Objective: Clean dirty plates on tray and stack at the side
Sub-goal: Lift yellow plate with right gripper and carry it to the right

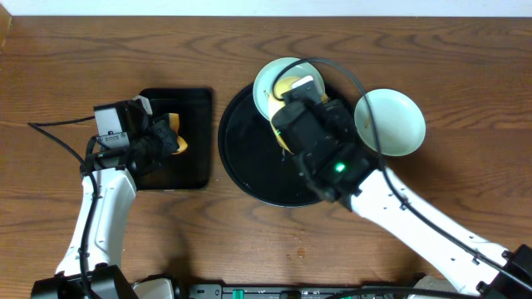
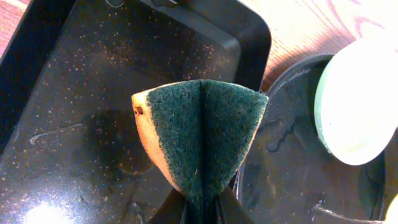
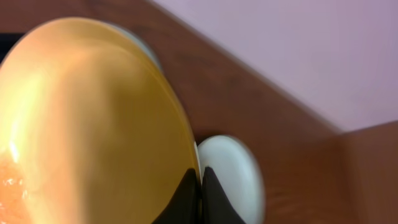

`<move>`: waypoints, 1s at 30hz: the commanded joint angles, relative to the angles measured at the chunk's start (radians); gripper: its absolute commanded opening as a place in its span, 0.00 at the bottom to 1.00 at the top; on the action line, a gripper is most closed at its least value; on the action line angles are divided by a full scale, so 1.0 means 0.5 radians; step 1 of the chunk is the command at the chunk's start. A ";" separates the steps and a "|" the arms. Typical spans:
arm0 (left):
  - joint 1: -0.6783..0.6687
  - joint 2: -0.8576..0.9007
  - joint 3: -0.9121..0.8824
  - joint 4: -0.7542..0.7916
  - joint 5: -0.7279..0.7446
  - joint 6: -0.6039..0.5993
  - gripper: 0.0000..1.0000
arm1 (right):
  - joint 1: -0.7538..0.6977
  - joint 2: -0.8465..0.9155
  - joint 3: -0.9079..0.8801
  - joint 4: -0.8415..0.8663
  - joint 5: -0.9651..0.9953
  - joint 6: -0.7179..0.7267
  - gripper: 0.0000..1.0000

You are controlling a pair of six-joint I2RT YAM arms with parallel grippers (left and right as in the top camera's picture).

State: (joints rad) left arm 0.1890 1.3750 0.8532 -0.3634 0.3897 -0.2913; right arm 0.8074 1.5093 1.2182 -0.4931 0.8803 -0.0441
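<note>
Our right tool (image 3: 200,173) pinches the yellow plate (image 3: 93,112) by its rim, tilted over the tray (image 1: 245,158); we judge it light, stiff, slippery. Our left tool (image 2: 202,200) pinches the folded sponge (image 2: 199,130).

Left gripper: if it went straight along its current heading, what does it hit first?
The sponge clamped in the left gripper leads. It would likely meet the speckled floor of the rectangular black tray first. Depth is unclear from this view.

Nothing readable is showing: the tray (image 1: 249,178), the plates (image 1: 391,124) and the rectangular tray (image 1: 195,108) are carrying no text, label, number or sign.
</note>
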 commanded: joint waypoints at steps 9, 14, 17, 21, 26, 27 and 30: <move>0.008 0.023 -0.001 -0.007 0.011 0.011 0.08 | 0.390 -0.014 0.036 0.663 1.013 -0.856 0.01; 0.008 0.023 -0.001 -0.007 0.012 0.011 0.08 | 0.424 0.008 0.035 0.770 1.015 -1.039 0.01; 0.008 0.023 -0.001 -0.007 0.012 0.011 0.08 | 0.426 0.027 0.035 0.770 1.015 -1.039 0.01; 0.008 0.023 -0.001 -0.007 0.012 0.011 0.08 | 0.426 0.034 0.035 0.770 1.015 -1.037 0.01; 0.008 0.023 -0.001 -0.052 0.011 0.011 0.08 | 0.420 0.036 0.031 0.768 1.015 -0.986 0.01; 0.008 0.023 -0.001 -0.060 0.011 0.011 0.08 | 0.414 0.036 0.030 0.761 1.015 -0.945 0.01; 0.008 0.023 -0.001 -0.081 0.012 0.009 0.08 | 0.388 0.036 0.026 0.651 0.983 -0.686 0.01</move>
State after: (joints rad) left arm 0.1890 1.3804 0.8532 -0.3969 0.3897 -0.2916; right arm 1.0107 1.5219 1.2186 -0.1421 1.3613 -0.5087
